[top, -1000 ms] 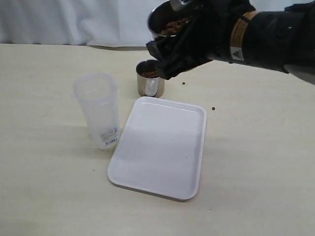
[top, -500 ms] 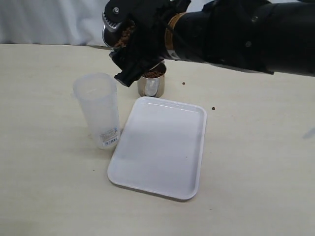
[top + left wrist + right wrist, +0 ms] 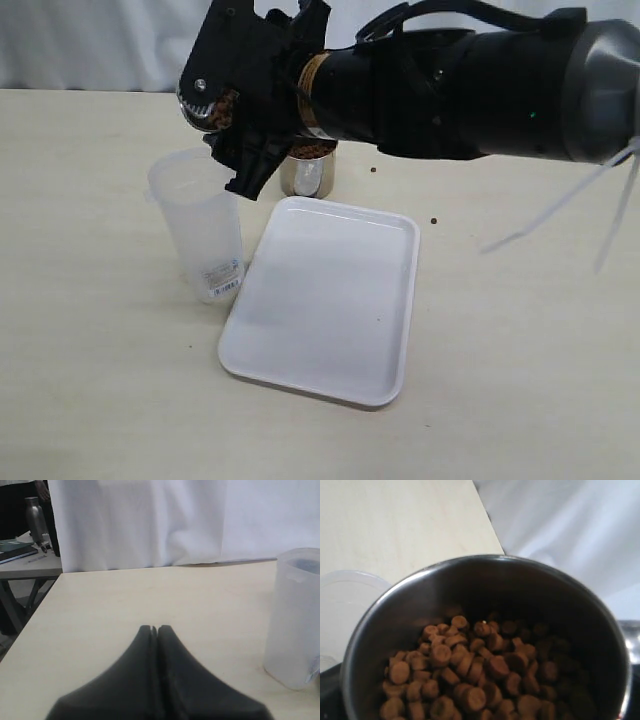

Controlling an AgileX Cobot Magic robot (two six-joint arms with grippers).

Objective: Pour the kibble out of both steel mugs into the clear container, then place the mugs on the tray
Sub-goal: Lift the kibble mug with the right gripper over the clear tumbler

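Note:
My right gripper (image 3: 243, 105) reaches across from the right and is shut on a steel mug (image 3: 197, 100), held tilted just above the rim of the clear container (image 3: 197, 228). In the right wrist view this mug (image 3: 485, 577) is filled with brown kibble (image 3: 470, 672), and the container's rim (image 3: 340, 592) shows beyond it. The second steel mug (image 3: 305, 177), also holding kibble, stands on the table behind the tray (image 3: 330, 300), partly hidden by the arm. My left gripper (image 3: 156, 628) is shut and empty, well above the table near the clear container (image 3: 295, 620).
Two stray pellets lie on the table, one (image 3: 434, 220) right of the tray and one (image 3: 373, 170) near the standing mug. A white curtain (image 3: 90, 40) hangs behind the table's far edge. Thin white ties (image 3: 600, 200) stick out from the right arm.
The right arm has carried the filled mug leftward, from above the standing mug to over the clear container's rim, and tipped it further. The left gripper has stayed shut.

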